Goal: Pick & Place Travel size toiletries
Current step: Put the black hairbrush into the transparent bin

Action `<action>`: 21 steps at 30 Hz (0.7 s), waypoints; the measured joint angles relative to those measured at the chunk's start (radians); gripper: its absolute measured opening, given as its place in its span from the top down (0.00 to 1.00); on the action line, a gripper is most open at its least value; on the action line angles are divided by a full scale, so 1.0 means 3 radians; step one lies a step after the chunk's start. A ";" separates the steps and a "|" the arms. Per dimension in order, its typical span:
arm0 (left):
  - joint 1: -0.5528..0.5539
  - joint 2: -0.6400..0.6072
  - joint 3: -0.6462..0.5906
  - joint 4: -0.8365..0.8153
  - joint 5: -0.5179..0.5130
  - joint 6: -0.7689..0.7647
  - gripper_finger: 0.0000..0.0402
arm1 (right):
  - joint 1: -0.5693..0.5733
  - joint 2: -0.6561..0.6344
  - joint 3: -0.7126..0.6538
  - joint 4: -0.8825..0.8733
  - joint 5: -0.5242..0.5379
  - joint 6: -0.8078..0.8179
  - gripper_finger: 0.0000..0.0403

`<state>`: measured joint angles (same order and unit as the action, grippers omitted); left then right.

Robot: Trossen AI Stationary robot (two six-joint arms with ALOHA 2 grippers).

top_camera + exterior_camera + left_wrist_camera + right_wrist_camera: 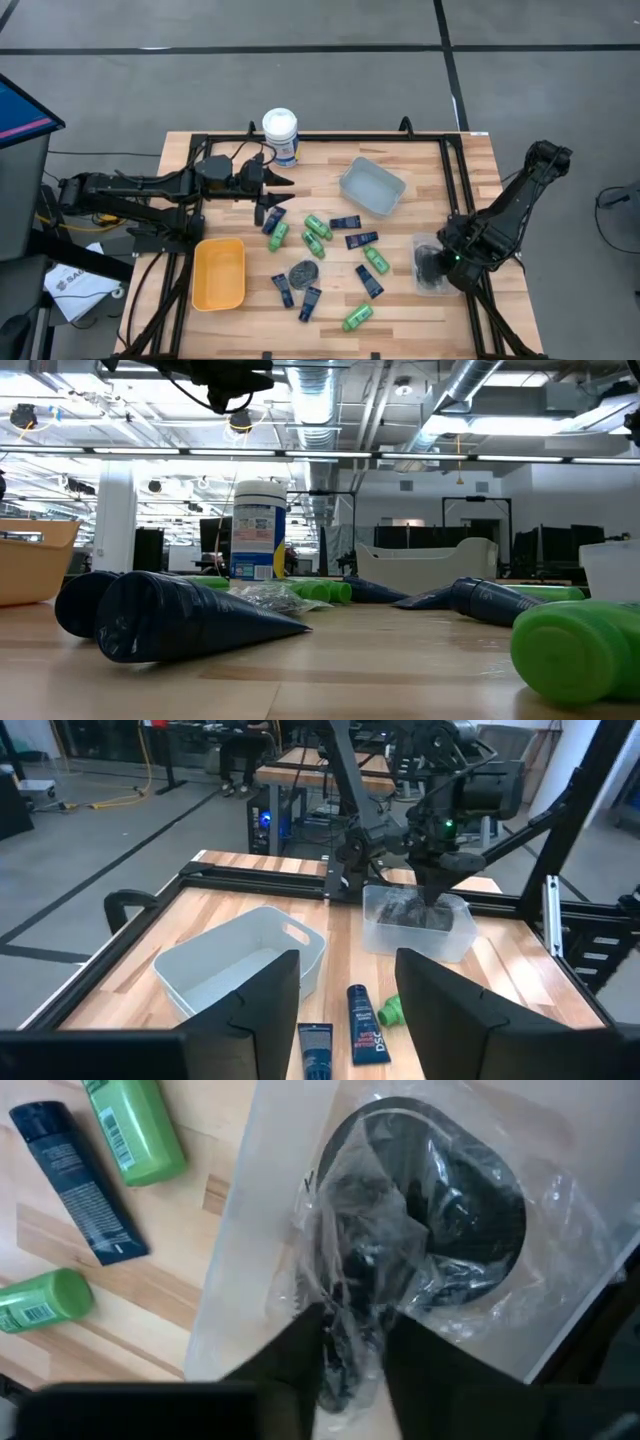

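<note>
Small green bottles, flat navy tubes and a wrapped grey tin lie flat on the wooden table's middle. At the right, my right gripper points down into a clear bin. A dark round tin in crinkled clear wrap lies on that bin's floor. The fingers stand a little apart on either side of the wrap's bunched-up part. My left gripper hangs open and level above the table's left part, with nothing between its fingers. My right gripper comes from above, with the bunched ridge of the tin's clear wrap between its two fingers. I cannot tell whether the fingers touch the wrap. The tin rests on the clear bin's floor.
A tall white canister stands at the far edge. A pale grey bin sits right of centre at the back and a yellow bin at the near left. Black frame rails run along the table's sides.
</note>
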<state>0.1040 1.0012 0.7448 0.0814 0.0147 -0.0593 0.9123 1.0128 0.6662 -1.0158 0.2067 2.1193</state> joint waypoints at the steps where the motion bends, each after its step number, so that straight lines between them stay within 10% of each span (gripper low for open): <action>1: 0.0000 0.0006 0.0000 0.0001 0.0046 0.0001 0.57 | 0.0000 -0.0005 0.0000 -0.0001 0.0000 -0.0018 0.72; 10: -0.0207 0.0377 -0.0001 -0.0387 0.0206 -0.0053 0.38 | -0.0003 -0.0277 -0.0001 0.0025 0.0001 0.0006 0.38; 21: -0.0559 0.1194 -0.0001 -0.0665 0.0123 -0.0742 0.35 | -0.0065 -0.0435 -0.0001 -0.0003 0.0002 -0.0023 0.39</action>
<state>-0.0637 1.3593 0.7444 -0.1182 0.0518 -0.2821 0.8928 0.8822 0.6659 -1.0167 0.2073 2.1123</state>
